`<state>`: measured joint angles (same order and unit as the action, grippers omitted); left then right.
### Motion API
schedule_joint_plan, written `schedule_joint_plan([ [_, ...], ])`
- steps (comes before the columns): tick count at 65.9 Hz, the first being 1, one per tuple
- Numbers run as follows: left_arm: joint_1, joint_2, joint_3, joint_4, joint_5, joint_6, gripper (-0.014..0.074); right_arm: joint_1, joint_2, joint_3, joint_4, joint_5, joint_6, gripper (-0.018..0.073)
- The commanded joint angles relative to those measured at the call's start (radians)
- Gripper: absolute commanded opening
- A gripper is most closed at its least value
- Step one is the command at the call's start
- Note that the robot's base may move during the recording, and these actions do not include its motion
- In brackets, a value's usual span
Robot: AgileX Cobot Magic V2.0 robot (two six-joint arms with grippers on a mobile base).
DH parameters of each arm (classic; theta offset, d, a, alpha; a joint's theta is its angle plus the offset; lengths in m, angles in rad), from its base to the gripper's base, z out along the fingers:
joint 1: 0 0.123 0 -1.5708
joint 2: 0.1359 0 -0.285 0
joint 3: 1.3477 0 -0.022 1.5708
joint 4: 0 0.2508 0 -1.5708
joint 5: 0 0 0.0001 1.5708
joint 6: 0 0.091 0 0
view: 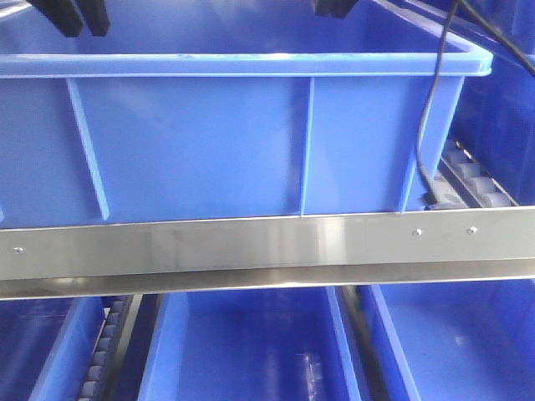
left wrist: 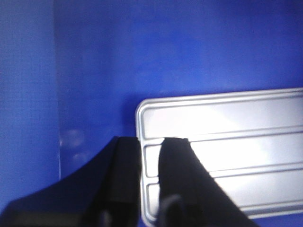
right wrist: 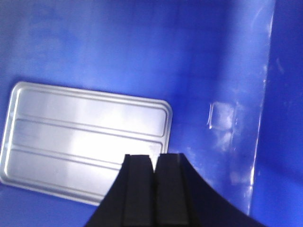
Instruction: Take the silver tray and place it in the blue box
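The silver tray (left wrist: 227,137) lies flat on the floor of the blue box (left wrist: 118,61), its two long ridges showing. My left gripper (left wrist: 151,140) hovers over the tray's left short edge, slightly open, with the rim visible in the gap between its fingers. In the right wrist view, the tray (right wrist: 85,137) sits left of centre on the box floor (right wrist: 213,56). My right gripper (right wrist: 152,157) is shut and empty above the tray's near right corner. From the front, the box's rim (view: 251,64) hides the tray, and both grippers (view: 85,32) (view: 334,10) show only as dark tips at the top.
A steel rail (view: 267,242) runs across in front of the box. A black cable (view: 430,109) hangs down its right side, beside a roller track (view: 476,180). Narrower blue bins (view: 242,351) (view: 460,342) sit on the level below.
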<state>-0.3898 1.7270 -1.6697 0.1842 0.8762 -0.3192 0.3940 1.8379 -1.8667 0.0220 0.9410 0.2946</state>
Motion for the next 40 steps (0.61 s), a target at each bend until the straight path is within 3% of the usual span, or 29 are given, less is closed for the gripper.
schedule_joint_plan([
  [1,0.000,-0.051,-0.041,-0.034,-0.090,-0.001,-0.0003,0.001,-0.051,-0.039,-0.003,-0.097,-0.012,0.0057],
  [12,0.034,-0.076,-0.046,-0.214,-0.115,-0.001,-0.0006,0.001,-0.075,-0.036,0.011,-0.101,-0.012,0.0057],
  [24,0.033,-0.228,0.136,-0.199,-0.279,0.001,-0.0006,0.007,-0.162,0.033,0.012,-0.230,-0.057,0.0057],
  [40,0.033,-0.553,0.591,-0.199,-0.623,0.001,-0.0006,0.049,-0.431,0.441,0.012,-0.581,-0.188,0.0057],
])
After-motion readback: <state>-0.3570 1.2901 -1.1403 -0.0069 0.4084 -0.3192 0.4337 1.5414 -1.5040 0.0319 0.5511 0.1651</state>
